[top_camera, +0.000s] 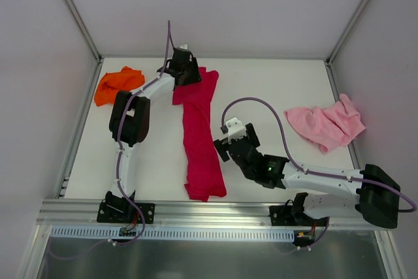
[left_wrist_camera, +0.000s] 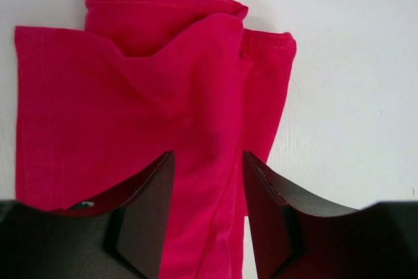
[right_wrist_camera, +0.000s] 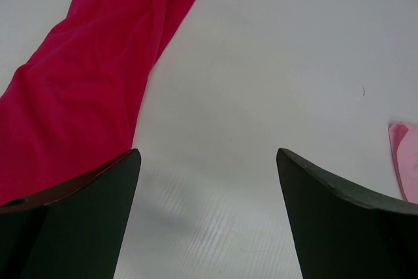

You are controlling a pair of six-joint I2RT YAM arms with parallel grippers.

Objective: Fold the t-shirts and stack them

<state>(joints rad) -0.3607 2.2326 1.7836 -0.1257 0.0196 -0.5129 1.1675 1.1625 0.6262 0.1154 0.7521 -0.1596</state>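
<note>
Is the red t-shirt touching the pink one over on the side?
Apart. The top view shows bare white table between the long red t-shirt in the middle and the crumpled pink t-shirt at the right.

Legible markings: none. No text, label, brand, number or sign can be read in any of the 3 views.
</note>
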